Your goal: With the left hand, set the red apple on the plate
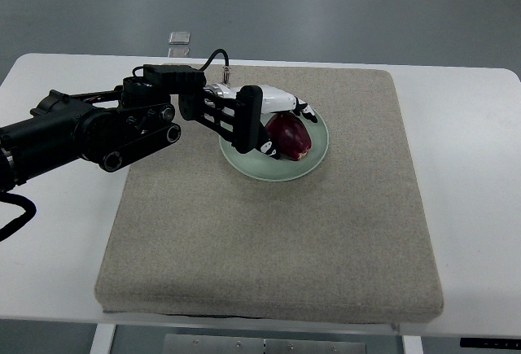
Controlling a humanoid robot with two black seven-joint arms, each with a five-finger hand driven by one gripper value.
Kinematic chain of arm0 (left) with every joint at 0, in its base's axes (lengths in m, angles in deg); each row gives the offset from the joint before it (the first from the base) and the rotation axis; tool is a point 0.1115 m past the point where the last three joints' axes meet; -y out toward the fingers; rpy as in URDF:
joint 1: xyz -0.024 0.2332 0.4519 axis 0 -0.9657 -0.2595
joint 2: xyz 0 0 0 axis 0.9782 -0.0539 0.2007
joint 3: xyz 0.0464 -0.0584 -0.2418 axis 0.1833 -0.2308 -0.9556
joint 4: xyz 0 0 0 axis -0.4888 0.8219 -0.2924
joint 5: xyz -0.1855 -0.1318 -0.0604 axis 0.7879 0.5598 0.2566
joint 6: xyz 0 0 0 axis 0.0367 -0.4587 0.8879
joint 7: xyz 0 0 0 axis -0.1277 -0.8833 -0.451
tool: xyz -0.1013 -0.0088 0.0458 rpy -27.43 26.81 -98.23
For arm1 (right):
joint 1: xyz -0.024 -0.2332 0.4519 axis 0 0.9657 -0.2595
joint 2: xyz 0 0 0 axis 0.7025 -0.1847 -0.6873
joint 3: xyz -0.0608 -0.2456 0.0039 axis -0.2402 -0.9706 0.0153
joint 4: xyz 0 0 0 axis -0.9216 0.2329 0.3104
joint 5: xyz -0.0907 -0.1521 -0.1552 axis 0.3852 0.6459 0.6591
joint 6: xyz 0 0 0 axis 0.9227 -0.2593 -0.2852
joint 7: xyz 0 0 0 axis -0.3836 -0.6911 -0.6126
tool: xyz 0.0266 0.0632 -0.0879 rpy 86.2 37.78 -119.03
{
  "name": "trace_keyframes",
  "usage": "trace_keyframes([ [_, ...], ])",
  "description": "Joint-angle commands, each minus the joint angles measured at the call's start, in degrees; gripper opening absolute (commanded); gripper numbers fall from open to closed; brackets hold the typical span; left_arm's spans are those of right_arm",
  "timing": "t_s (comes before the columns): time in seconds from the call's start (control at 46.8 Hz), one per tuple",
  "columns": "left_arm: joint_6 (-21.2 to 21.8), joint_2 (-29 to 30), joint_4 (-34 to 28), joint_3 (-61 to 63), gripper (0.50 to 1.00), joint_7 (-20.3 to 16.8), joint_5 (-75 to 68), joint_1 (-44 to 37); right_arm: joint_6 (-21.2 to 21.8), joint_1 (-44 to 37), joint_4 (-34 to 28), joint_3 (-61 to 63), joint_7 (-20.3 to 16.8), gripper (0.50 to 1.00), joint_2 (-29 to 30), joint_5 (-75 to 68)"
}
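Left hand (pixel 273 122), fingers wrapped around the dark red apple (pixel 289 136) over the pale green glass plate (pixel 313 163): an uneven release could roll the apple off onto the beige felt mat (pixel 326 240).

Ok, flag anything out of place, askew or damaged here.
Nothing stands out. The red apple sits inside the plate with the left hand around it; the plate lies flat on the mat, which lies square on the table.
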Motion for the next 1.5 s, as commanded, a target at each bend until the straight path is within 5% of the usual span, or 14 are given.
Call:
trace_keyframes([
  [0.0, 0.0, 0.0, -0.9, -0.1, 0.885, -0.5, 0.0, 0.0, 0.0, 0.0, 0.0, 0.0, 0.0, 0.932, 0.0, 0.0],
  [0.556, 0.3, 0.1, -12.2, -0.9, 0.926, -1.1, 0.2, 0.3, 0.0, 0.0, 0.0, 0.0, 0.0, 0.930, 0.0, 0.0],
  [0.706, 3.9, 0.1, -15.0, -0.9, 0.975, -1.1, 2.2, 0.1, 0.0, 0.0, 0.0, 0.0, 0.0, 0.930, 0.0, 0.0],
  [1.304, 6.4, -0.2, -26.6, -1.0, 0.992, 0.1, 36.2, 0.5, 0.0, 0.0, 0.0, 0.0, 0.0, 0.932, 0.0, 0.0],
  [1.475, 10.8, -2.0, -28.9, -1.0, 0.992, 4.5, 51.9, 0.6, 0.0, 0.0, 0.0, 0.0, 0.0, 0.932, 0.0, 0.0],
])
